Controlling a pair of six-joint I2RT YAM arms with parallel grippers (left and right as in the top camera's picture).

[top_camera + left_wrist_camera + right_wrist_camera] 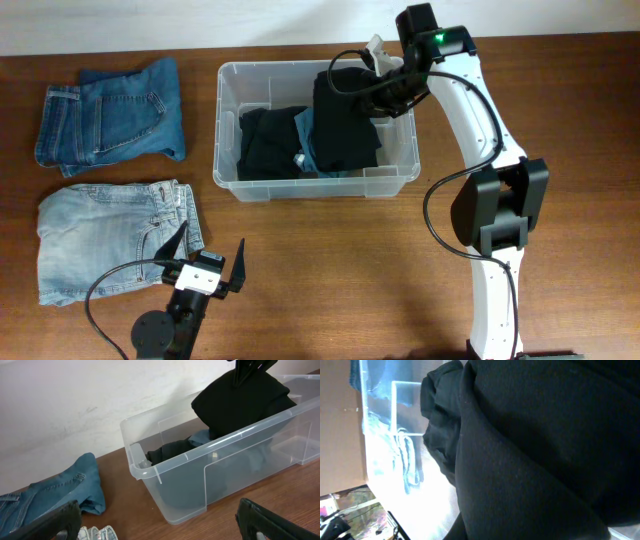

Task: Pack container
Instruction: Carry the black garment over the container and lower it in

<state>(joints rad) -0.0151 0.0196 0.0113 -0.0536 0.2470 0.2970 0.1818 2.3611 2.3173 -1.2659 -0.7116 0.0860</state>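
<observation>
My right gripper (pixel 383 87) is clenched on a folded black garment (pixel 345 120), which hangs tilted over the right half of the container (pixel 300 190). The container stands in the middle of the bench (pixel 350 280) and holds dark clothes and something blue. To do this step well, I think I should lower the garment until it lies flat on the pile, fully inside the rim, and only then release it. My left gripper (pixel 208 256) rests wide open beside the light jeans (pixel 100 240), well apart from the container.
</observation>
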